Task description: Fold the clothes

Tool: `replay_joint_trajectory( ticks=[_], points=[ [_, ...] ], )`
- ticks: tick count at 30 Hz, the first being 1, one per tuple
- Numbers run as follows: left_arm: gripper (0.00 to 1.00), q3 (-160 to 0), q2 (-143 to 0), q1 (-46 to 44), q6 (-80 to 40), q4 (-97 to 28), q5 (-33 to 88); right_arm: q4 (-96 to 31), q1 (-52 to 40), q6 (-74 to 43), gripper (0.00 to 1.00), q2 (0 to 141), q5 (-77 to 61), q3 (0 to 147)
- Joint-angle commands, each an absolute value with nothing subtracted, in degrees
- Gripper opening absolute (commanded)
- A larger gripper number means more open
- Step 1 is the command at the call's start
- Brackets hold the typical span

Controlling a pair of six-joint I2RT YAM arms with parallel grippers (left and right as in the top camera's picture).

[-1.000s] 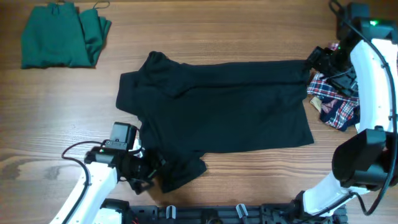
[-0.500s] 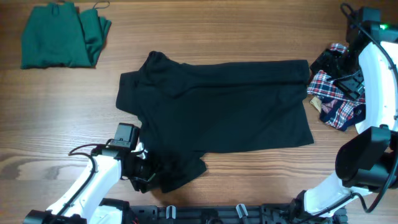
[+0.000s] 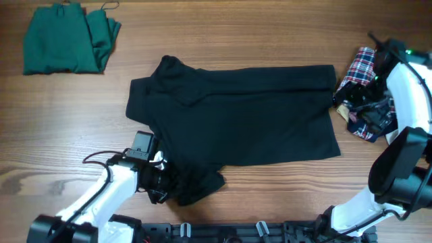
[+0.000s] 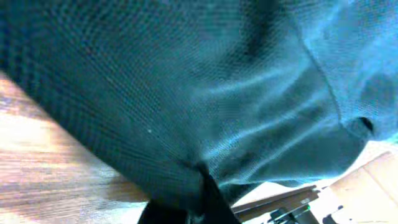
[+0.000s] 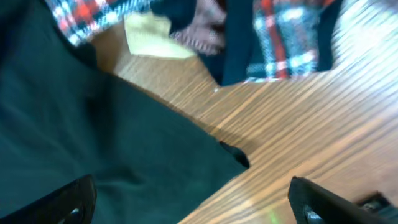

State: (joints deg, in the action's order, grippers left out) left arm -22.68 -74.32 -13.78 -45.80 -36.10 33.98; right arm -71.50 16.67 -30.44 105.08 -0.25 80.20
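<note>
We count one green garment (image 3: 64, 40) folded and the black shirt (image 3: 250, 121) unfolded. Our right end effector (image 5: 193, 202) stands open; the left end effector (image 3: 159, 187) is closed.

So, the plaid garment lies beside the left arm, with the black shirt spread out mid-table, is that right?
Not quite: the overhead view shows the plaid garment beside the right arm, not the left. The black shirt is indeed spread out mid-table.

Left gripper (image 3: 160, 190) is pinched closed, its arm low; right gripper (image 5: 198, 200) is spread wide.
</note>
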Motion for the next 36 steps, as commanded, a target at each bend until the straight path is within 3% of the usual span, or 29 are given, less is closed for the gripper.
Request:
replay_joint_trajectory(
  ticks=[1, 8, 14, 21, 27, 36],
  points=[
    [0.04, -22.0, -77.0, -14.0, -45.9, -35.1, 34.0, -67.7, 16.6, -33.5, 1.00, 99.2, -3.7, 74.0],
    [0.04, -22.0, -77.6, -14.0, -45.9, -33.5, 34.0, -63.1, 16.6, -36.0, 1.00, 88.2, -3.7, 65.4],
    [0.04, -22.0, -77.6, -14.0, -45.9, -33.2, 34.0, -54.5, 16.6, -36.5, 1.00, 87.1, -8.6, 52.8],
    [0.04, -22.0, -77.6, -14.0, -45.9, -33.1, 34.0, -55.2, 16.6, -42.3, 1.00, 87.1, -1.2, 50.4],
    [0.04, -22.0, -77.6, -14.0, -45.9, -33.2, 34.0, -54.5, 16.6, -42.1, 1.00, 87.1, -0.8, 48.4],
    [0.04, -22.0, -77.6, -14.0, -45.9, -33.1, 34.0, -40.8, 16.6, -35.9, 1.00, 87.1, -11.1, 40.8]
  ],
)
